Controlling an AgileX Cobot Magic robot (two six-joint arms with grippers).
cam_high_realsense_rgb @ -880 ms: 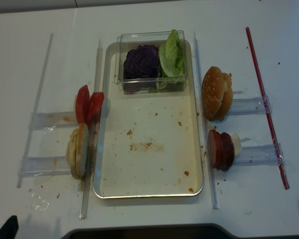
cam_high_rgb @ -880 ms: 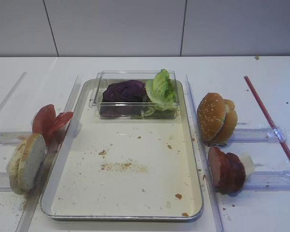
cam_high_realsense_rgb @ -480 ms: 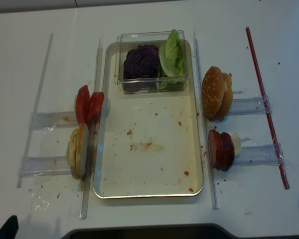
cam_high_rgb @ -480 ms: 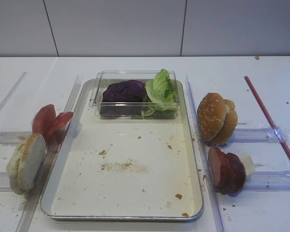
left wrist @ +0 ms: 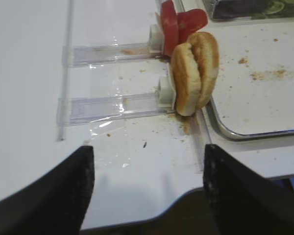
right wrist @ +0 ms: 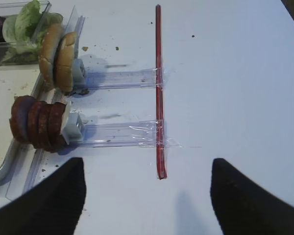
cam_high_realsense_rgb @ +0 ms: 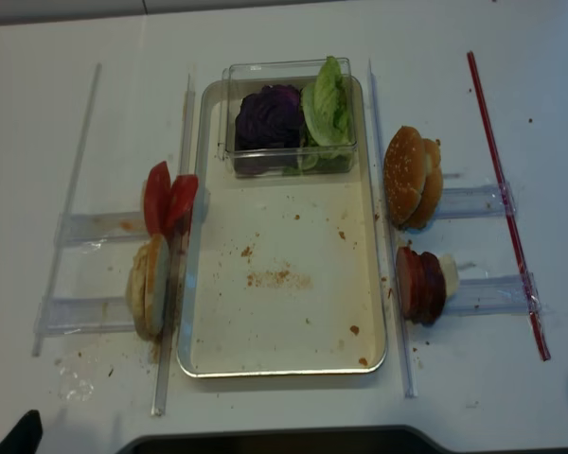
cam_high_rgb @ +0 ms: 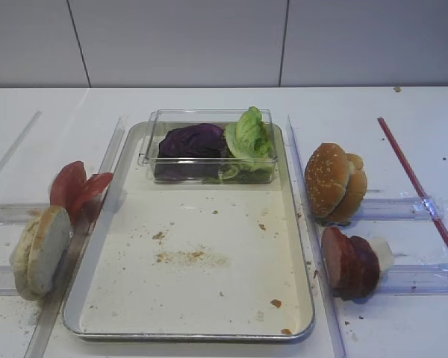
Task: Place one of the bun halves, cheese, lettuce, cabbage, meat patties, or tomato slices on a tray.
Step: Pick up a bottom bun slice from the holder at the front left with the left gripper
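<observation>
Just ahead of left gripper [left wrist: 146, 183]: bun halves [left wrist: 196, 73]

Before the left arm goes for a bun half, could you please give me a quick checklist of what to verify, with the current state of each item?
1. Left gripper open, nothing between its fingers: ok.
2. Right gripper open and empty, hovering beside the meat patties: ok.
3. Bun halves standing on edge in their clear holder, just outside the tray's left rim: ok.
4. Tray floor free for placing: ok, only crumbs; the clear box takes up the far end.
5. Tomato slices clear of the bun: not ok, they stand close behind it.
6. Whether the bun halves are stuck together: cannot tell.
</observation>
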